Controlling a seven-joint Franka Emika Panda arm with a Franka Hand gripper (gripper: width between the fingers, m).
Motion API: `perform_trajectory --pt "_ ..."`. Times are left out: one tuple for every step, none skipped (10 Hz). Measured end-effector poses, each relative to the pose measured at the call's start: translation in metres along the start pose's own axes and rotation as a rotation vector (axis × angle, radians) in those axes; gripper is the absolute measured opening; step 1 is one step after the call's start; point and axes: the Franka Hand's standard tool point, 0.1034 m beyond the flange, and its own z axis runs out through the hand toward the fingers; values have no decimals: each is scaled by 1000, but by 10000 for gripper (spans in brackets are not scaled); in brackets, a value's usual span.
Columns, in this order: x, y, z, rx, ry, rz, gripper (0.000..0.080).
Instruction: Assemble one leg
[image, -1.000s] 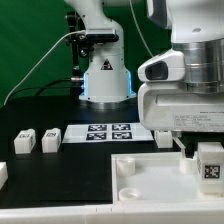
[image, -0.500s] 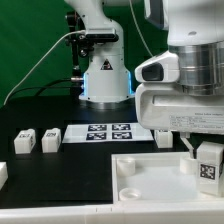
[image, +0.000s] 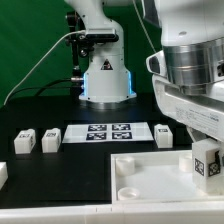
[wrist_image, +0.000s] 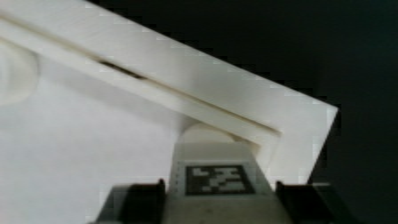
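The gripper (image: 204, 150), in the exterior view, grips a tagged leg (image: 208, 168) upright over the white tabletop (image: 150, 172) at the exterior view's right, likely for seating at that corner, while the wrist view shows its fingers (wrist_image: 143, 205) pinching that leg (wrist_image: 217, 178) above the tabletop's rim.

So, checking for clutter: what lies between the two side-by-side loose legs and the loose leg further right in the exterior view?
Only the marker board, flat between the paired legs and the lone leg, as the exterior view shows.

White leg (image: 207, 162), black-and-white tag (wrist_image: 217, 179)
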Motion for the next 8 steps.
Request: perform_trajectory --pt "-2 0 2 7 -5 165 297" --pt "-5 1 4 5 -4 213 297" --pt "-5 1 4 5 -3 176 297" --pt "-5 1 4 5 -3 142 366" --pt "-6 1 4 5 -3 141 528" --pt "-6 1 4 4 -3 84 528" --pt "-7 3 6 0 -1 -126 628" --pt "-7 2 4 2 -1 -310 644"
